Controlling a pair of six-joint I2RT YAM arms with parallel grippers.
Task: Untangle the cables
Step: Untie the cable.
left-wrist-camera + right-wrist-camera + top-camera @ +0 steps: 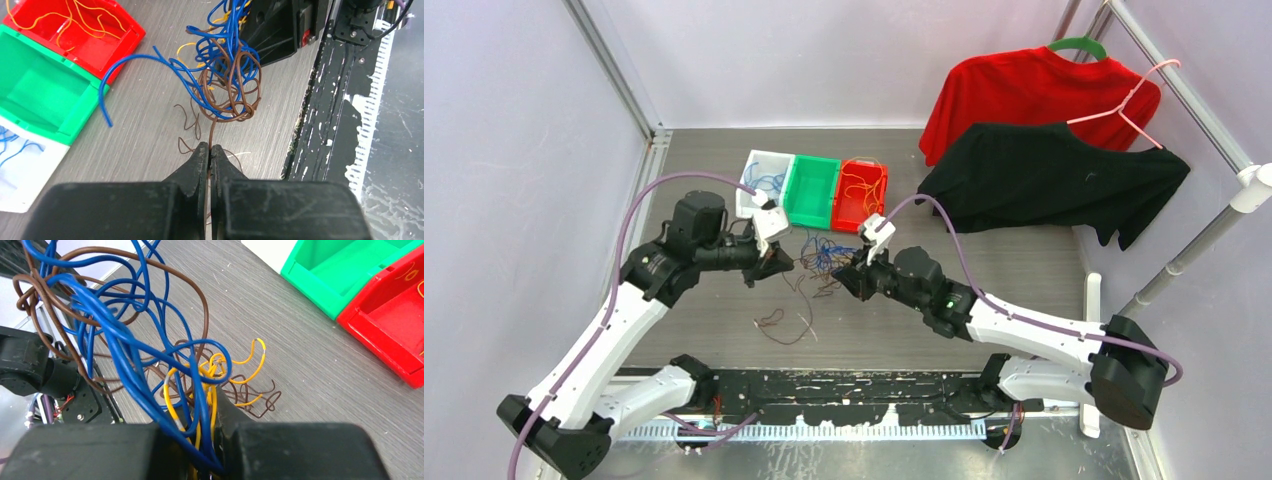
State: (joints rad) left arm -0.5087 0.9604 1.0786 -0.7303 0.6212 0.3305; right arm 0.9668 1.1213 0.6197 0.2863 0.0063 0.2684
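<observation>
Left pincer (pixel 210 156) is pinched together on one brown strand (pixel 213 131), which runs straight ahead from its tips into the cables (pixel 227 75), clumped just short of the red bin (pixel 117 52) over the surface (pixel 150 145). Right pincer (pixel 200 410), nearer that bin, is clamped on blue and yellow strands (pixel 207 390) of the same clump. Drawing the arms apart along the brown strand looks next.

Three bins: one white bin (pixel 764 155), one green bin (pixel 814 195), one red bin (pixel 844 222). Two shirts: one red shirt (pixel 1024 90), one black shirt (pixel 1044 175). Two hangers: one green hanger (pixel 1079 45), one pink hanger (pixel 1134 105). Two robot arms: left arm (pixel 614 320), right arm (pixel 1034 330). The cables (pixel 819 255) come in three colours, blue, brown and yellow; the strands are too tangled to count.
</observation>
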